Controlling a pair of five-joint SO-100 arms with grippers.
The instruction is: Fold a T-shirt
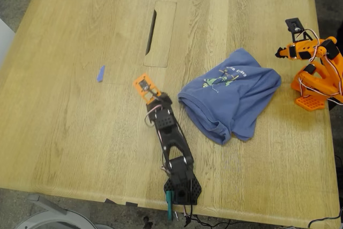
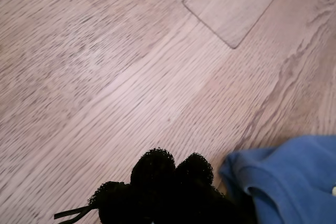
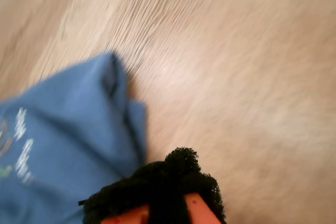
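Note:
The slate-blue T-shirt [image 1: 236, 100] lies bunched in a rough heap right of the table's middle in the exterior view, with its small printed figures [image 1: 220, 79] facing up. My first gripper [image 1: 146, 87], orange on a black arm, rests on the wood just beyond the shirt's edge at the exterior view's left. Its foam pads [image 2: 173, 174] are pressed together and hold nothing, and the shirt's hem [image 2: 283, 182] lies beside them. My second gripper [image 1: 280, 53], on the orange arm, hovers past the shirt's far corner at the exterior view's right. Its pads [image 3: 173, 177] look shut and empty, next to the shirt [image 3: 63, 145].
A recessed cable-slot plate [image 1: 159, 33] sits in the wooden table [image 1: 80, 132] behind my first gripper. A tiny blue scrap [image 1: 101, 73] lies at the exterior view's left. The orange arm's base [image 1: 316, 87] stands at the exterior view's right table edge.

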